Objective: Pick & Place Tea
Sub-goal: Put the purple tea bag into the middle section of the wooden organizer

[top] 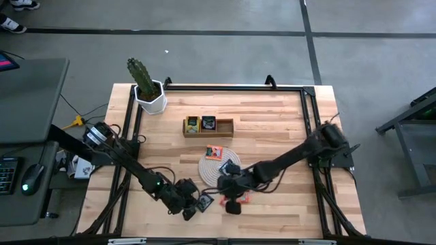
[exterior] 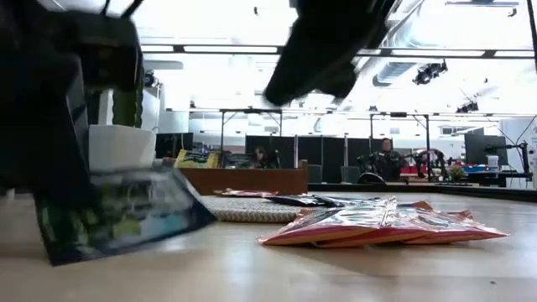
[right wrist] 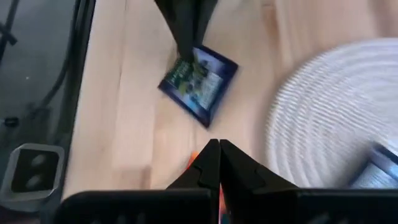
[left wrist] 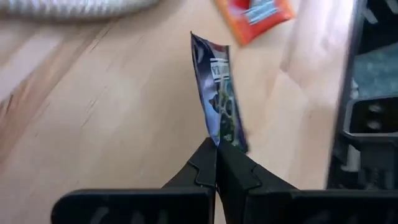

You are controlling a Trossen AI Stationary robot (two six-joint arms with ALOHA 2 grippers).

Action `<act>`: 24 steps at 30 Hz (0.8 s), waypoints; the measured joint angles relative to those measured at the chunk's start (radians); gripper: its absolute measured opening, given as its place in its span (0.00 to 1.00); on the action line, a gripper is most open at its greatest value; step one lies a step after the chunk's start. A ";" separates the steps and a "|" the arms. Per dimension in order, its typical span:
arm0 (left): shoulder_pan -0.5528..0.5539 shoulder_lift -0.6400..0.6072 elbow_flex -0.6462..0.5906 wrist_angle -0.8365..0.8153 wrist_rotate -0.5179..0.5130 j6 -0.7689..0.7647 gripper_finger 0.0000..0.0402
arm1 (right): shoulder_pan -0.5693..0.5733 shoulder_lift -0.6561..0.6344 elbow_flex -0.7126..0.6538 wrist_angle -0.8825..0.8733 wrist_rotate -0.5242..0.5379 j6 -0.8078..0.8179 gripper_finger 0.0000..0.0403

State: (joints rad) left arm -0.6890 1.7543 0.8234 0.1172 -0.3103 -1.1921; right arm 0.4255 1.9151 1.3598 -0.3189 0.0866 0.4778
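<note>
The left gripper (left wrist: 216, 149) is near the table's front edge, its two fingers (left wrist: 200, 163) pressed together on the edge of a blue sachet (left wrist: 219, 99). The sachet sticks out past the fingertips, tilted on edge, with its far corner low over the wood; the low view shows it (exterior: 126, 210) slanting down to the tabletop, though whether it touches is unclear. In the right wrist view the same sachet (right wrist: 198, 82) hangs from the left fingertips, just beyond the right arm's own.

The right gripper (right wrist: 217, 148) is beside it, fingers closed together with nothing visibly between them. Just under and behind its fingertips lie orange-red sachets (exterior: 382, 225), flat on the table (top: 286, 116). Past those fingertips, to one side, is the round mat (right wrist: 336, 112), carrying more sachets (top: 214, 152). Farther beyond the mat sits the tray (top: 208, 126), with a yellow-green sachet (top: 193, 123) and a dark one (top: 208, 123) in two of its compartments.
</note>
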 joint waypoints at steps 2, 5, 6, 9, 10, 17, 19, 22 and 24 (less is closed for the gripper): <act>0.010 -0.030 0.000 -0.021 0.003 0.051 0.00 | 0.008 -0.061 0.000 -0.078 0.015 0.020 0.00; 0.038 -0.106 0.000 -0.105 0.013 0.142 0.00 | 0.022 -0.147 0.000 -0.188 0.055 0.049 0.00; 0.052 -0.133 0.000 -0.130 0.024 0.177 0.00 | 0.027 -0.173 0.001 -0.225 0.075 0.062 0.00; 0.108 -0.218 0.000 -0.244 0.069 0.286 0.00 | 0.041 -0.231 0.001 -0.337 0.141 0.117 0.00; 0.129 -0.248 -0.001 -0.272 0.074 0.323 0.00 | 0.046 -0.244 0.001 -0.368 0.165 0.140 0.00; 0.256 -0.383 0.001 -0.357 0.149 0.557 0.00 | 0.048 -0.273 0.001 -0.308 0.275 0.158 0.00; 0.280 -0.390 0.016 -0.397 0.184 0.611 0.00 | 0.031 -0.273 0.001 -0.249 0.288 0.135 0.00; 0.300 -0.390 0.080 -0.519 0.234 0.723 0.00 | -0.006 -0.273 0.001 -0.169 0.280 0.097 0.00; 0.309 -0.391 0.137 -0.608 0.252 0.776 0.00 | -0.034 -0.273 0.001 -0.102 0.234 0.063 0.00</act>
State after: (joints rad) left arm -0.3798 1.3628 0.9606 -0.4908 -0.0587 -0.4159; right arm 0.3917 1.6417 1.3605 -0.4205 0.3202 0.5407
